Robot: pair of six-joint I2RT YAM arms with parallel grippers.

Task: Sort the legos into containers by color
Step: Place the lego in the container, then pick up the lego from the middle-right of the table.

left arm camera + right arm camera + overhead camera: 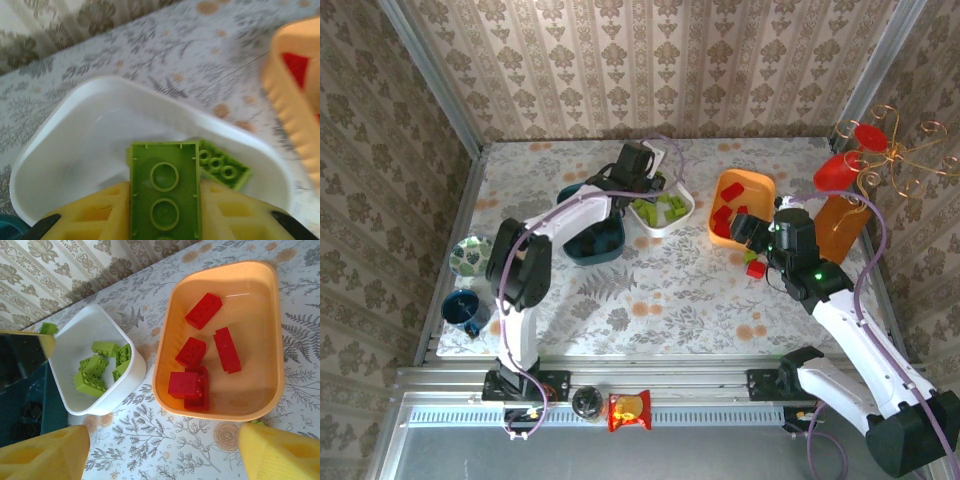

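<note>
The lime green brick sits hollow underside up between the yellow pads of the left tool, directly over the white tub. It is there because that tub collects the lime colour: another lime brick lies on the tub floor just beneath it, and the right wrist view shows more beside it. The blur at the pads leaves it unclear how firm a grip, if any, the left tool has on the brick.

The left arm rises from its base, bends at the elbow, and reaches over to the white tub's far left corner, wrist tipped steeply down.

Right of the white tub, the orange tub holds the red bricks; left of it sits the dark teal tub. A loose red brick lies on the desk, right of the white tub and nearer the arms.

The right tool is released, its pads wide apart with nothing between them. That arm stretches forward, angled down.
</note>
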